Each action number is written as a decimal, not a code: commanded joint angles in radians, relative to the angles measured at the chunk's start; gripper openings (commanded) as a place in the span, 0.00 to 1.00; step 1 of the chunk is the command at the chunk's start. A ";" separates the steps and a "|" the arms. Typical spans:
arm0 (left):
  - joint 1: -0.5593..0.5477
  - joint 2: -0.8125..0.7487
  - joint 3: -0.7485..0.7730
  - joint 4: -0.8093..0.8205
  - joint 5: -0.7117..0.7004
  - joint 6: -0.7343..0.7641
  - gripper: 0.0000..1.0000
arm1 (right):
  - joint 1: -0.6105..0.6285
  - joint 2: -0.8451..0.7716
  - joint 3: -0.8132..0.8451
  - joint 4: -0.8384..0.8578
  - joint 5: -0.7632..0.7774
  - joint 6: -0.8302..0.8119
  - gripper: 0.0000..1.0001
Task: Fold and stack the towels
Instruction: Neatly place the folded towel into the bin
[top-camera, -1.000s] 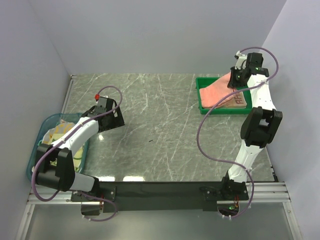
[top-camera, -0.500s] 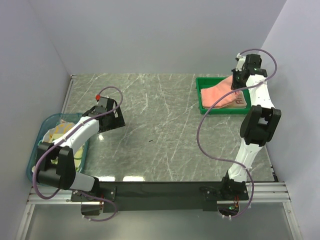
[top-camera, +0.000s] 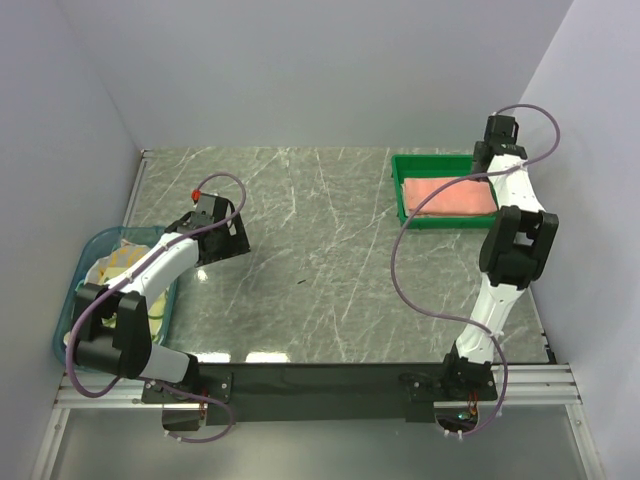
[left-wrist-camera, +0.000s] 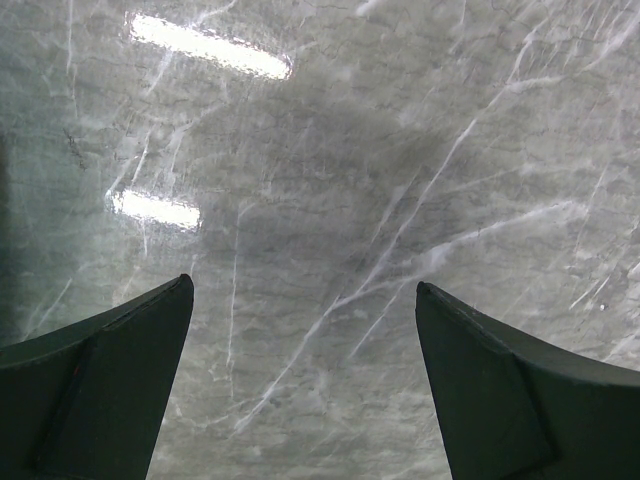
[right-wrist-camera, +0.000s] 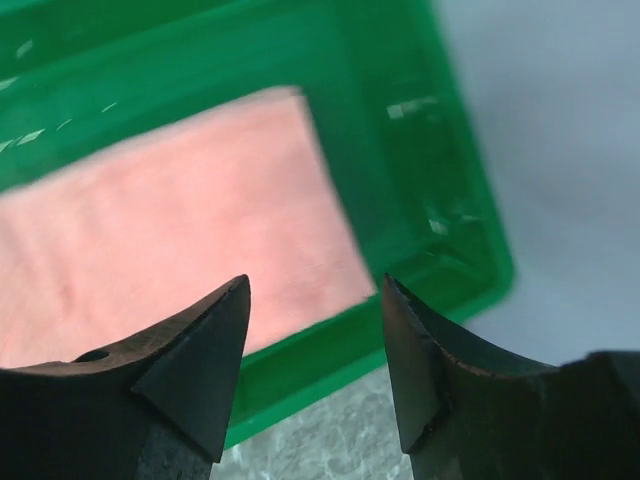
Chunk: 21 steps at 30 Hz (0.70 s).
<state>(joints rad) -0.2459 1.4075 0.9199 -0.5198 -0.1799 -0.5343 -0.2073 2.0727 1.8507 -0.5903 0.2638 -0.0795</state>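
Note:
A folded salmon-pink towel (top-camera: 448, 197) (right-wrist-camera: 170, 230) lies flat in the green tray (top-camera: 402, 190) (right-wrist-camera: 400, 150) at the back right. My right gripper (top-camera: 488, 155) (right-wrist-camera: 315, 285) hovers above the tray's far right corner, open, with nothing between its fingers. Cream and pale yellow towels (top-camera: 122, 260) lie bunched in the blue basket (top-camera: 92, 247) at the left edge. To the right of that basket my left gripper (top-camera: 228, 238) (left-wrist-camera: 304, 284) stands wide open above bare marble, holding nothing.
The grey marble table (top-camera: 320, 250) runs between basket and tray. Walls close in on the left, back and right, and the right wall is close beside the tray. A black rail (top-camera: 320, 380) with both arm bases lies at the near edge.
My right gripper opened and let go of the pink towel, which dropped flat into the tray. The gripper pulled away toward the right. The left arm has not moved.

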 joint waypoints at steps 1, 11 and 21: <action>0.003 -0.025 0.025 0.018 0.014 0.017 0.98 | 0.000 -0.121 -0.031 0.116 0.258 0.138 0.63; 0.002 -0.105 0.016 0.020 0.020 0.019 0.98 | 0.040 -0.165 -0.180 0.199 -0.446 0.282 0.35; 0.002 -0.148 0.008 0.023 0.031 0.022 0.98 | 0.180 -0.045 -0.261 0.242 -0.448 0.365 0.32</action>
<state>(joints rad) -0.2455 1.2907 0.9199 -0.5194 -0.1684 -0.5343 -0.0441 2.0003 1.5929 -0.3824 -0.1780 0.2344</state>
